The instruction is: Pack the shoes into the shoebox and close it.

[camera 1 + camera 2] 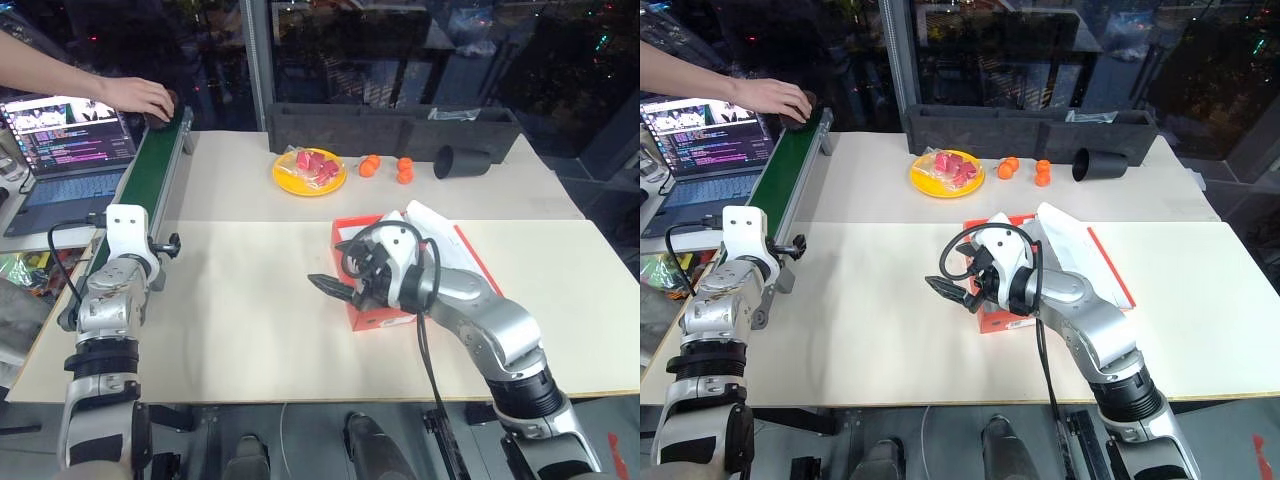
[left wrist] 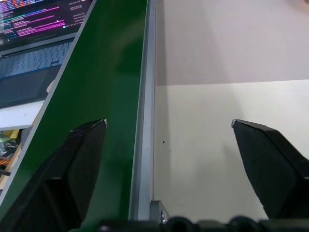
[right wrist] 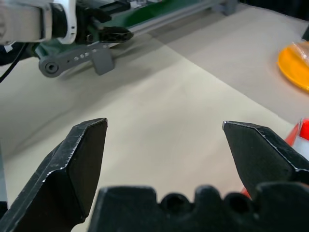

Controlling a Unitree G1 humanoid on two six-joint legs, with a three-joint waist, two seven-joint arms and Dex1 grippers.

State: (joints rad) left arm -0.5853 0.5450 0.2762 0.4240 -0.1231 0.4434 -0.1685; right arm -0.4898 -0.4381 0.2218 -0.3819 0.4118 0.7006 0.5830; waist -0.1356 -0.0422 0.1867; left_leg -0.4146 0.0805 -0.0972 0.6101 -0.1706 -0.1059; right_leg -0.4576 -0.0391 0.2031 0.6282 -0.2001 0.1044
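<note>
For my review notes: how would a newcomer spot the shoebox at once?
Start at the long black tray along the table's far edge, then come toward the robot past the yellow plate. The shoebox lies there, partly behind the right gripper. It is the only red-orange thing with white inside.

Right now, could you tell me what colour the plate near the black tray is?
The plate is yellow-orange, holding red pieces; the left eye view shows it best.

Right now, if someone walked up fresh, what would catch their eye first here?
Probably the red-orange shoebox mid-table, partly behind the right gripper, whose fingers stand open. Next, the yellow plate farther back, and a person's hand at the far end of the green conveyor on the left.
</note>
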